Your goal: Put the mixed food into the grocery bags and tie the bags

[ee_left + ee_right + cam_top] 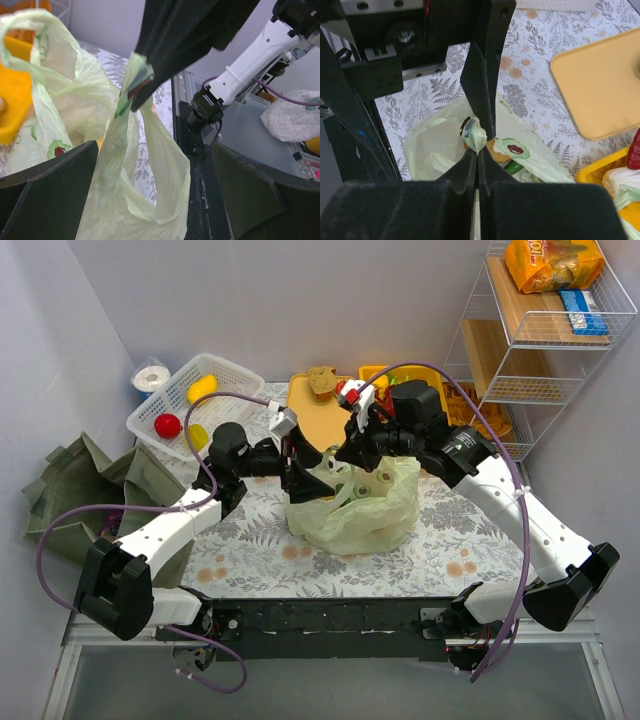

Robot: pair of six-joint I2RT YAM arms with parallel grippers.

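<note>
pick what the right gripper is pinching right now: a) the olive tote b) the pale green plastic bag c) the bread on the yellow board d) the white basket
B: in the right wrist view the right gripper is shut on a twisted strip of the pale-green bag.

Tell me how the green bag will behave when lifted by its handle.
Likely floppy: the bag slumps in creases, and its handle is bunched thin in the right gripper. Probably light: thin, translucent film. The pinched film might stretch or slip.
</note>
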